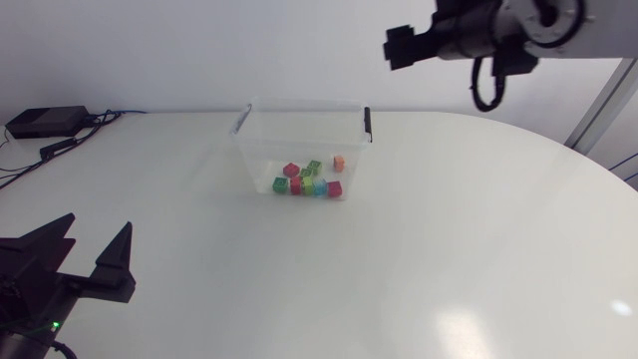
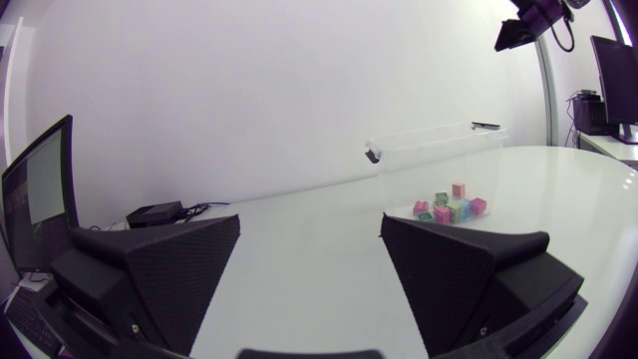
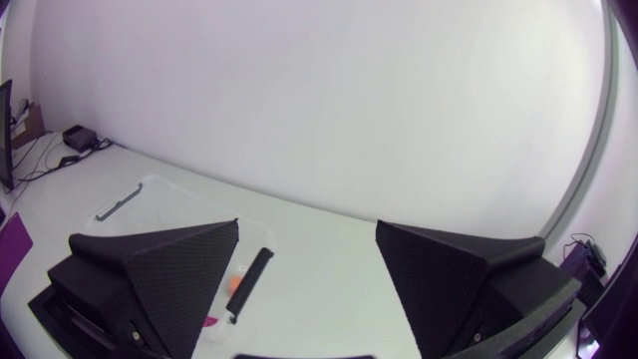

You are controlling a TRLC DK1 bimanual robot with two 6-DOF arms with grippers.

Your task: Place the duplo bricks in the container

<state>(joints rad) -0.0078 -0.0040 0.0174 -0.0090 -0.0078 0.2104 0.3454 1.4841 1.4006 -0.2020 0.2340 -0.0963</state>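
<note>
Near edge at 8 o'clock, left gripper [image 1: 98,224]: wedge fingers are spread wide with nothing between them. It sits well above the table [image 1: 449,249], well apart from the container.
Table surface: no loose brick shows on it in any view.
Container [image 1: 246,150]: a clear tub, open at the top, standing upright at 12 o'clock of the table, with a black handle [image 1: 367,125] on its 3 o'clock rim.
Duplo bricks [image 1: 307,181]: they lie on the container's floor, with red, green, yellow, blue and magenta pieces close together.
Orange brick [image 1: 339,162]: also inside, just at 1 o'clock of the cluster.
Black box [image 1: 45,122]: at 10 o'clock with its cables, well apart from the work.
Right gripper [image 3: 307,229]: raised high at 1 o'clock, past the tub's handle. Its fingers stand wide and carry nothing, and its wrist view looks down on the tub.
Step in hand: by the look of it the bricks are all in, so the remaining work is likely a check and a clean withdrawal.
Doing it well: the right arm should hold its height until it is clear of the rim, then swing out toward 3 o'clock.
Risk: a light, clear tub would probably slide or tip if a finger caught the handle.
Check: the table behind the tub at 12 o'clock is partly hidden, so a stray brick there cannot be ruled out.
</note>
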